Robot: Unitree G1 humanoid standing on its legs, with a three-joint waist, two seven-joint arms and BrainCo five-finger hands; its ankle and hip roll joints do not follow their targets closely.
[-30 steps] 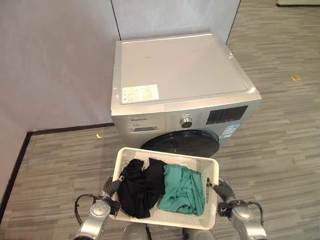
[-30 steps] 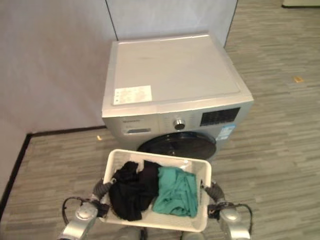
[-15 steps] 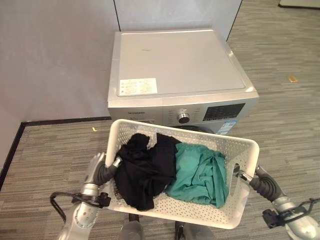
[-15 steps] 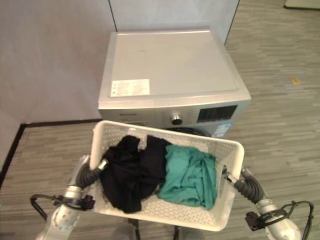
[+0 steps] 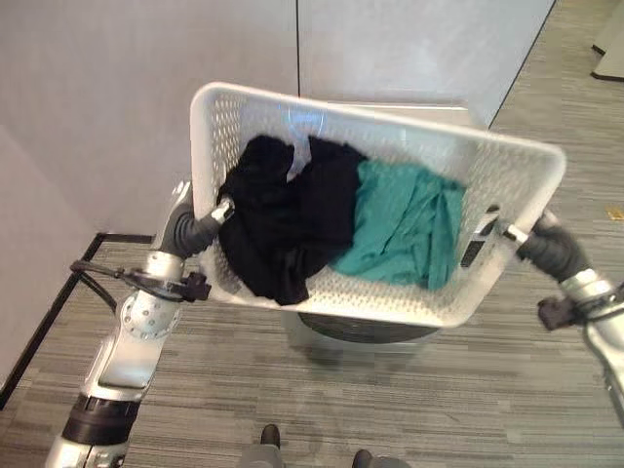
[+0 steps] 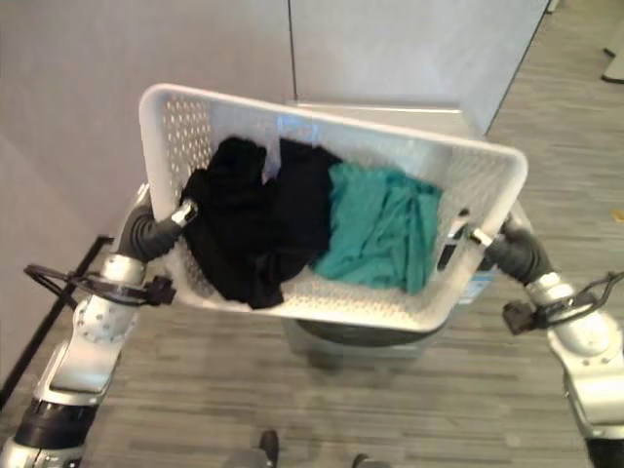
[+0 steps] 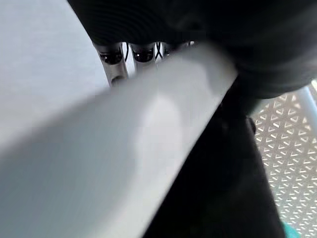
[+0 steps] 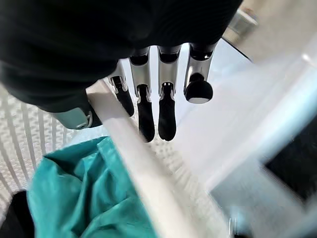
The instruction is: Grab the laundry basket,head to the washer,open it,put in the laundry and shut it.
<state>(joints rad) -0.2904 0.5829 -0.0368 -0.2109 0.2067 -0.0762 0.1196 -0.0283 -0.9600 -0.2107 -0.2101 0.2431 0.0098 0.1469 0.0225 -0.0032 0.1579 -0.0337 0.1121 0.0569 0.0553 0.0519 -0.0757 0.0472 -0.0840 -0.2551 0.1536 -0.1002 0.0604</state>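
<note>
I hold the laundry basket (image 5: 492, 156) high over the washer (image 6: 385, 336), one hand at each end to keep it level so the clothes (image 5: 390, 219) stay in. My right hand (image 8: 163, 106) hooks its thumb over the rim. My left hand (image 5: 195, 229) grips the other end, fingers curled I think, though its own view is blocked.

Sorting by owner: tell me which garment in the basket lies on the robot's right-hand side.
The teal garment; the black garment lies toward the left hand.

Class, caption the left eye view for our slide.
Both hands hold the laundry basket of clothes above the washer.
</note>
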